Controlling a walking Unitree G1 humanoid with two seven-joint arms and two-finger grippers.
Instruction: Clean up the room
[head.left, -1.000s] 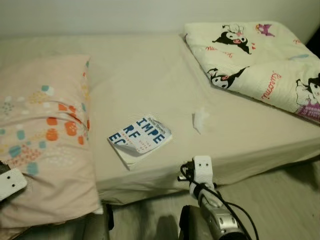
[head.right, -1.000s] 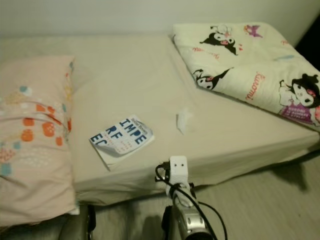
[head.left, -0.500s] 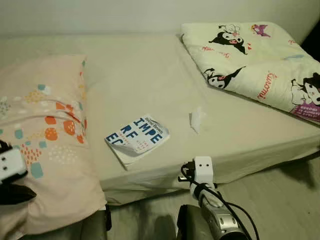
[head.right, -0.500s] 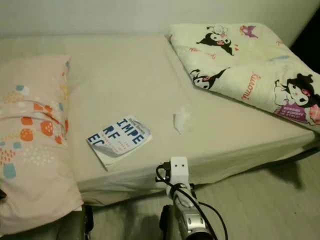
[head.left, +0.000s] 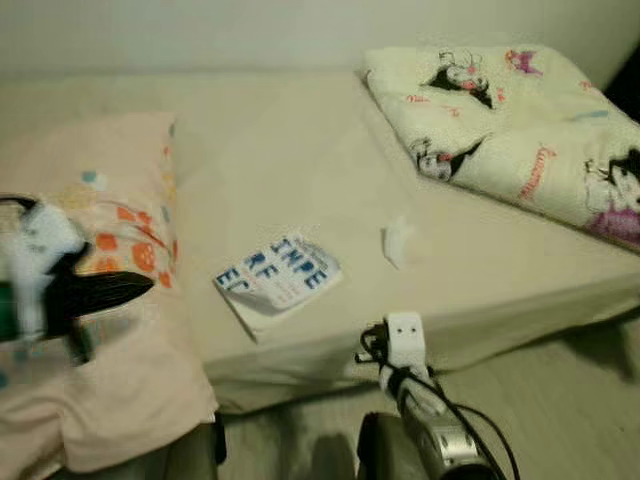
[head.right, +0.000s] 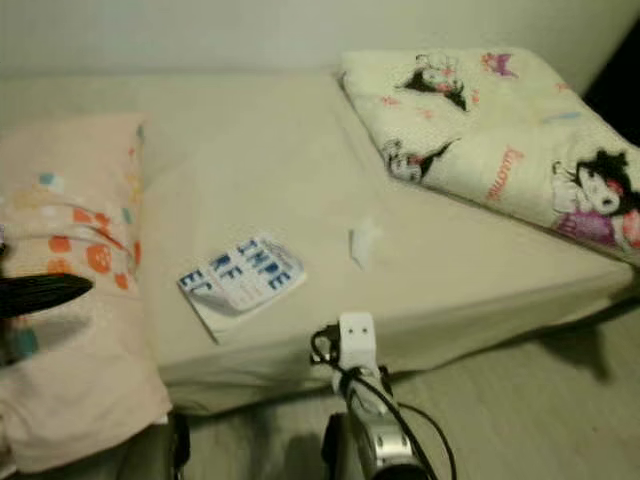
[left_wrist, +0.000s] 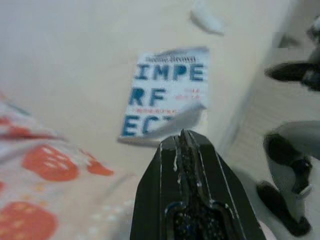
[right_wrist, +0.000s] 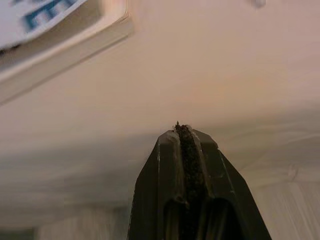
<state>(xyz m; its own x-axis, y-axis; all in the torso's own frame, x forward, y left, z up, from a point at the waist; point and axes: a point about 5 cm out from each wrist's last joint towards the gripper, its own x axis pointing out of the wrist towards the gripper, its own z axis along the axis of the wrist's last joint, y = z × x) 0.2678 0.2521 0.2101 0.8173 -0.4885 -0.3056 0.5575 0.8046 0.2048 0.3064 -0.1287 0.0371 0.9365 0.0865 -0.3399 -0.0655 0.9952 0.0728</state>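
A white book with blue letters (head.left: 278, 282) lies near the front edge of the bed, its cover corner curled up. A crumpled white tissue (head.left: 398, 241) lies to its right. My left gripper (head.left: 148, 282) hovers shut over the patterned pillow (head.left: 110, 370), pointing at the book (left_wrist: 167, 95) from the left with a gap between them. In the right wrist view my right gripper (right_wrist: 178, 128) is shut and empty, low against the bed's front side just under the book (right_wrist: 55, 35). The right wrist's white mount (head.left: 404, 340) shows in front of the mattress edge.
A folded cream blanket with cartoon prints (head.left: 520, 130) covers the bed's right end. The beige sheet (head.left: 290, 150) is bare in the middle. Pale floor (head.left: 560, 410) lies at the lower right, before the bed.
My left arm has risen from the lower left corner and swung over the pillow toward the book. The right arm has stayed put. The picture is blurrier now.
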